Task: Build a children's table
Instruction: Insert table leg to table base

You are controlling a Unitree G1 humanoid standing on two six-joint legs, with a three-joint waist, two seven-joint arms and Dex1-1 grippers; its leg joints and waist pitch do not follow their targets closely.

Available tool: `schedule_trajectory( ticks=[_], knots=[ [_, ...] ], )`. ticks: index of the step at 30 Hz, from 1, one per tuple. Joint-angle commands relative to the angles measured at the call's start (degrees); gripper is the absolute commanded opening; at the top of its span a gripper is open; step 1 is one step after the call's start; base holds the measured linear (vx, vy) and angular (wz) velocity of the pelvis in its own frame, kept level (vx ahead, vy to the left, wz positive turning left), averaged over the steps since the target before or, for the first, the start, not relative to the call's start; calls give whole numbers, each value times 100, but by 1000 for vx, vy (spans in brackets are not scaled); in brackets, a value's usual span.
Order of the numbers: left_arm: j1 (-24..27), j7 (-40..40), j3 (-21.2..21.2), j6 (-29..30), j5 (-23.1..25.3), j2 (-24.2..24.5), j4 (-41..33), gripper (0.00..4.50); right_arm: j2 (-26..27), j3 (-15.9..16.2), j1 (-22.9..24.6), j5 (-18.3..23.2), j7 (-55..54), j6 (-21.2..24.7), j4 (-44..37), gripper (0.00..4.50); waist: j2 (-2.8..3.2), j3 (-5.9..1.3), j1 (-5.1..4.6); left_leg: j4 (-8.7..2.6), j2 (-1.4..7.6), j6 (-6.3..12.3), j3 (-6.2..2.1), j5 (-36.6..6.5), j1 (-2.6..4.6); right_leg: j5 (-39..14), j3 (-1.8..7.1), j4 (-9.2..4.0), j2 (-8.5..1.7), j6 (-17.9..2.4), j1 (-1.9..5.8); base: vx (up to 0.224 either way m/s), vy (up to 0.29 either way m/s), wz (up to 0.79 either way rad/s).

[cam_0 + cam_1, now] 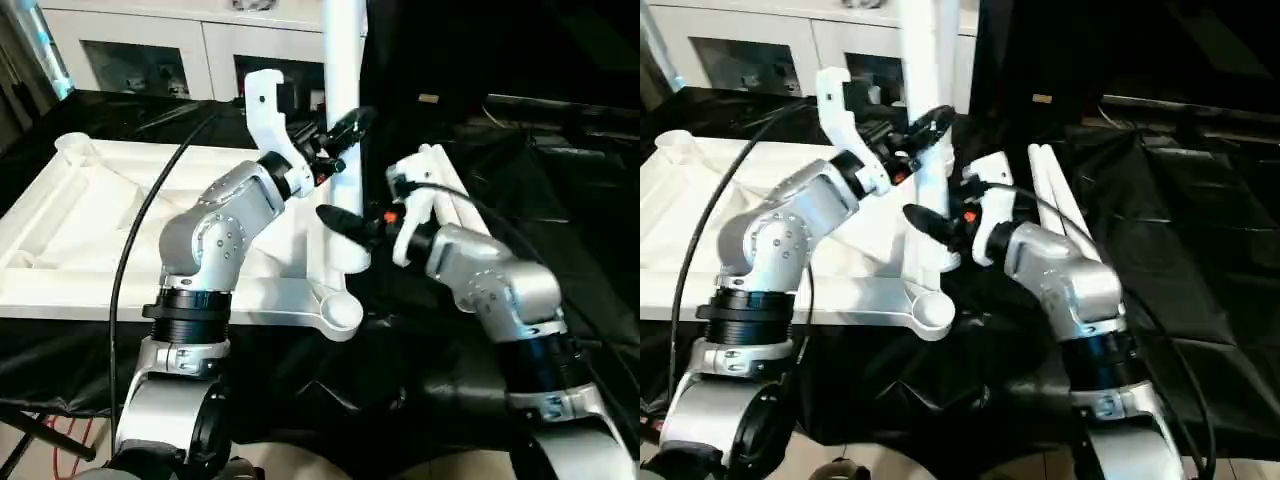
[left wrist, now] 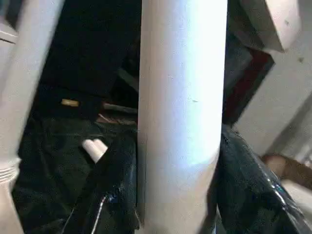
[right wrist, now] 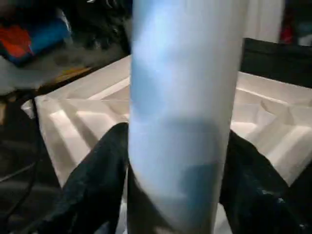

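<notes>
At centre frame of the head views, a long white cylindrical plastic tube leg (image 1: 345, 120) stands upright, its lower end near the right rim of the white rectangular plastic tabletop (image 1: 80, 215), which lies upside down on a black cloth-covered work surface (image 1: 560, 200) and fills the left half of the frame.

Task progress, as judged from these views:
- One leg stands at the tabletop's far right corner, and another is held upright at the right rim. The held leg's lower end is free, not seated in a socket.
- The round corner socket (image 1: 343, 310) at the lower centre of the frame is empty.
- The round socket (image 1: 72, 146) at the upper left of the frame is also empty.
- Spare white tube legs (image 1: 455, 205) lie flat on the black cloth, just right of the upright legs.
- At least two corners remain to be fitted, so the build appears to be in an early stage.

Tool state and position:
- The left gripper (image 1: 340, 135) meets the leg from the left, at the higher position. In the left wrist view its black fingers (image 2: 114, 195) sit on both sides of the tube, holding it.
- The right gripper (image 1: 350, 222) meets the leg from the right, at the lower position. In the right wrist view its black fingers (image 3: 97, 185) flank the tube closely; whether they press on it cannot be told.

A white glass-door cabinet (image 1: 140, 50) stands along the upper left of the frame, behind the work surface.
</notes>
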Motion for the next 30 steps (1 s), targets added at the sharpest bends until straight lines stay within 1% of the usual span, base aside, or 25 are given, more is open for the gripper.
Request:
schedule_trajectory(
  ticks=[1,2,3,4,6,7,10,16,20,21,24,30],
  knots=[
    [-48,-134,-62,100,-54,66,-98,184,-234,-44,-93,163,325,232,-214,302,-21,-470,15,-336,184,116,-46,-618,105,-674,278,-370,-422,-935,374,0,0,0],
    [-62,-230,-100,145,-57,137,-105,184,-485,-24,-84,258,630,379,-283,311,-24,-466,17,-337,188,122,-48,-577,91,-637,283,-363,-433,-932,370,0,0,0],
    [-62,-230,-100,145,-57,137,-105,184,-485,-24,-84,258,630,379,-283,311,-27,-471,34,-331,186,142,-47,-592,103,-669,280,-370,-433,-921,380,0,0,0],
    [-60,-297,-116,154,-76,163,-123,184,-635,-16,-83,263,775,413,-284,317,-28,-468,27,-328,180,145,-45,-598,93,-715,276,-378,-435,-927,376,0,0,0],
    [-56,-347,-134,175,-99,182,-142,184,-709,-14,-86,269,844,438,-280,317,-35,-470,30,-321,180,149,-40,-587,95,-744,278,-378,-437,-951,369,0,0,0],
    [-43,-474,-212,184,-102,229,-197,184,-850,-17,-88,300,975,502,-275,317,-44,-471,29,-320,179,153,-42,-566,91,-757,274,-378,-441,-971,372,0,0,0],
    [-38,-564,-272,192,-98,246,-258,184,-978,-12,-106,311,1050,579,-245,317,-47,-471,27,-321,191,163,-43,-555,95,-759,271,-371,-439,-1013,368,0,0,0],
    [-29,-651,-346,213,-129,226,-360,184,-968,70,-130,265,1003,684,-170,317,-60,-471,19,-313,184,176,-40,-524,86,-805,270,-373,-436,-1025,366,0,0,0],
    [9,-790,-473,166,-111,255,-438,184,-883,140,-135,249,999,778,-117,317,-54,-472,21,-314,188,176,-40,-528,91,-836,270,-379,-438,-1020,358,0,0,0],
    [14,-795,-483,160,-100,259,-441,184,-877,143,-136,248,1001,781,-111,317,-57,-470,19,-316,187,166,-41,-527,83,-825,270,-376,-439,-1015,364,0,0,0],
    [72,-913,-588,186,-88,304,-518,184,-838,151,-145,271,1000,802,-72,317,-54,-471,19,-320,192,142,-43,-554,91,-858,270,-374,-442,-1004,359,0,0,0],
    [94,-937,-631,189,-64,318,-547,184,-821,127,-153,287,1004,868,-76,317,-55,-467,19,-319,186,121,-39,-561,89,-870,274,-380,-437,-975,363,0,0,0]
  ],
)
